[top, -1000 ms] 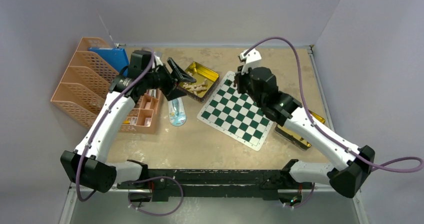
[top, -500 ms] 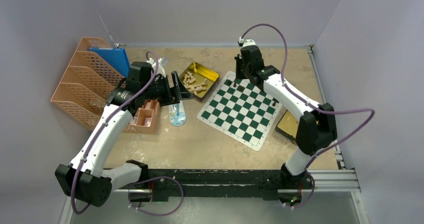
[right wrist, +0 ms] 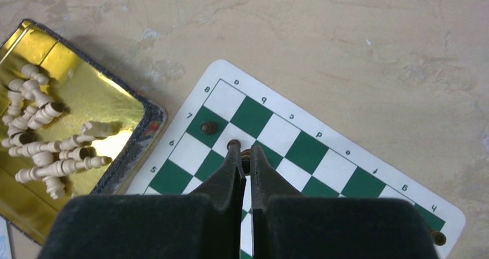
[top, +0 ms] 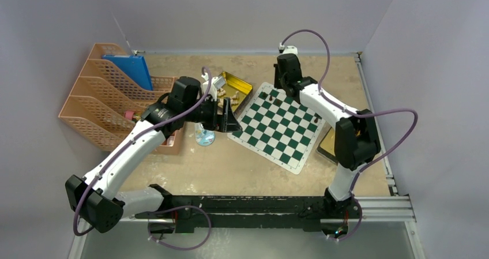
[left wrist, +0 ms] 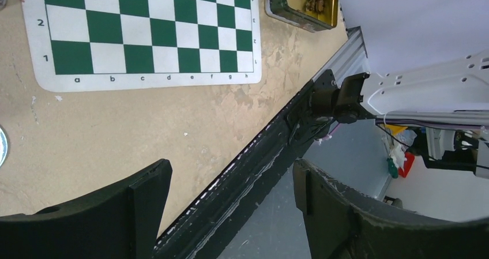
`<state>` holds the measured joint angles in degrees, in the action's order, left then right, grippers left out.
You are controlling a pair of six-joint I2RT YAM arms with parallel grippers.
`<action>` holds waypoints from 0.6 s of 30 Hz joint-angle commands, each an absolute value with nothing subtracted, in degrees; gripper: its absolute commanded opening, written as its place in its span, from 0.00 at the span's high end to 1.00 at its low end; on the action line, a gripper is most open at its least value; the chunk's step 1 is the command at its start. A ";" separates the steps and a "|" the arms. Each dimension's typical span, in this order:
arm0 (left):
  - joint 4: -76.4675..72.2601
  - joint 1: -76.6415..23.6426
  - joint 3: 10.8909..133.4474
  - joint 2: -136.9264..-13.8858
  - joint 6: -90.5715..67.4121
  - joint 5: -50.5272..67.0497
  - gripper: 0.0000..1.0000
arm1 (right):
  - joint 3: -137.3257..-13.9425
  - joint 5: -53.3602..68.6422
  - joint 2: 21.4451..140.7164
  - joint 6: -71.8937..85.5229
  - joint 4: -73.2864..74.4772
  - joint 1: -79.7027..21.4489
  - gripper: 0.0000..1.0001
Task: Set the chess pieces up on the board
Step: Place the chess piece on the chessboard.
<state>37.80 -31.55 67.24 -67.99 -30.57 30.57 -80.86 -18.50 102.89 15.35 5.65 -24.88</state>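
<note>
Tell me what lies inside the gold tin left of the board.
Pale chess pieces lie jumbled on the tin's gold floor. The right tool's body covers one corner, hiding anything there.

a robot lab cell: grey walls (top: 69,17) around a scuffed table (top: 230,164) (two arms (top: 124,155) bolted to its edge)

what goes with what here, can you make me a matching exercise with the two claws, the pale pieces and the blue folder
Things:
1. left claw
2. right claw
3. pale pieces
4. blue folder

Places or states:
a. lying in the gold tin
b. open, holding nothing
c. standing in the orange rack
d. shut on a dark piece at the board

Pairs: 1-b, 2-d, 3-a, 4-c
</note>
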 commanded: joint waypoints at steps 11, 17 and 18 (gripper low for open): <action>37.29 -31.43 68.42 -65.83 -32.06 31.04 0.22 | -74.50 -15.86 106.09 17.11 -7.46 -20.88 1.00; 38.06 -31.44 67.84 -65.04 -33.31 30.71 0.22 | -72.83 -14.80 108.04 16.64 -10.94 -20.83 1.00; 38.06 -31.42 67.51 -64.82 -33.48 30.55 0.21 | -72.97 -14.78 108.42 16.57 -11.06 -20.83 1.00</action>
